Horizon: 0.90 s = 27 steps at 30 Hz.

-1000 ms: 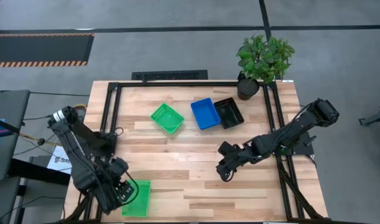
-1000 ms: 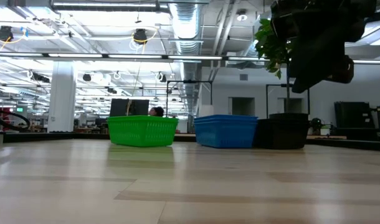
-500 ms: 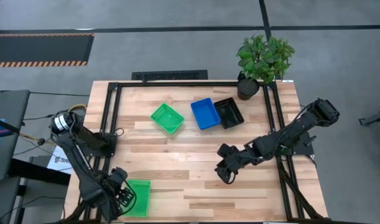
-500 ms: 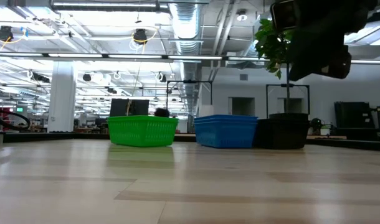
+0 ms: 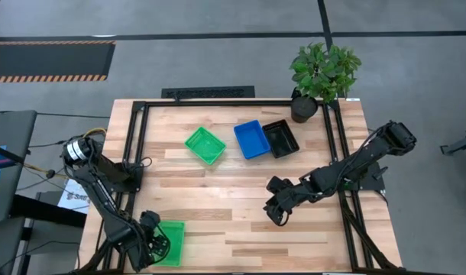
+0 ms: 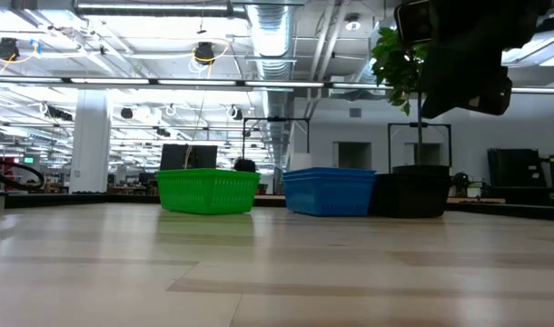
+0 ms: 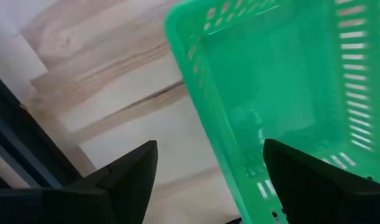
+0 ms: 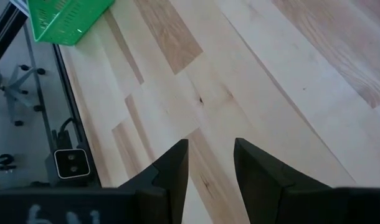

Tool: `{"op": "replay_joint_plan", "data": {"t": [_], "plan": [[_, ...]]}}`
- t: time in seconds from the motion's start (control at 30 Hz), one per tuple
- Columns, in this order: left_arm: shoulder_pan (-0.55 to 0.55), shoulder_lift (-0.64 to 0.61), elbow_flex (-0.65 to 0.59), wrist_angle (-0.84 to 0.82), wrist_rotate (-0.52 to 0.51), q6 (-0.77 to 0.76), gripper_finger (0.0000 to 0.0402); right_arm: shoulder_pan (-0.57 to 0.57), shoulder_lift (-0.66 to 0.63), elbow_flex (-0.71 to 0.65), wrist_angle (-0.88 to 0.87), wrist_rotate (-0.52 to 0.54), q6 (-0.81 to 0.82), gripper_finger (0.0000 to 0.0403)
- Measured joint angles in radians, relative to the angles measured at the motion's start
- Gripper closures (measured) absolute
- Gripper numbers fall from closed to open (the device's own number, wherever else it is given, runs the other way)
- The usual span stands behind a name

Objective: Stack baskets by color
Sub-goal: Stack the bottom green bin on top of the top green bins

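Green basket (image 5: 169, 242) at the table's near-left corner sits under the left gripper (image 7: 209, 186), whose wide-open fingers straddle its wall, gripping nothing yet

Both arms matte black, chunky jointed links w/ rounded housings. Left arm (image 5: 103, 191): silver-white round cap at 9 o'clock end, thin dark cable alongside. Right arm (image 5: 347, 172): all black. Tool fingers (image 7: 124, 180) dark, flat, wedge-shaped w/ angled tips.

Wooden table (image 5: 218, 206) bears 2 green baskets (image 5: 205, 145), blue basket (image 5: 251, 139), black basket (image 5: 280, 138).
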<state>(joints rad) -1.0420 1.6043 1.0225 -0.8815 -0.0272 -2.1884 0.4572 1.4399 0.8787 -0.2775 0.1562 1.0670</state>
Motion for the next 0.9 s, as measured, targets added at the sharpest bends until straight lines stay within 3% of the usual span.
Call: {"op": "replay_joint_plan", "data": {"t": [0.23, 0.53, 0.73, 0.9], "plan": [[0.011, 0.0, 0.0, 0.023, -0.023, -0.049, 0.0152, -0.002, 0.0, 0.0, -0.005, 0.008, -0.002, 0.0257], [0.047, 0.0, -0.001, 0.029, -0.116, -0.02, 0.0286, -0.002, 0.0, 0.0, -0.005, 0.007, 0.006, 0.0262], [0.089, 0.0, -0.062, 0.108, -0.109, 0.006, 0.0367, 0.001, 0.0, 0.0, -0.005, 0.006, 0.009, 0.0262], [0.14, 0.0, -0.074, 0.155, -0.111, 0.074, 0.0397, 0.001, 0.0, 0.0, -0.005, 0.005, 0.026, 0.0267]]}}
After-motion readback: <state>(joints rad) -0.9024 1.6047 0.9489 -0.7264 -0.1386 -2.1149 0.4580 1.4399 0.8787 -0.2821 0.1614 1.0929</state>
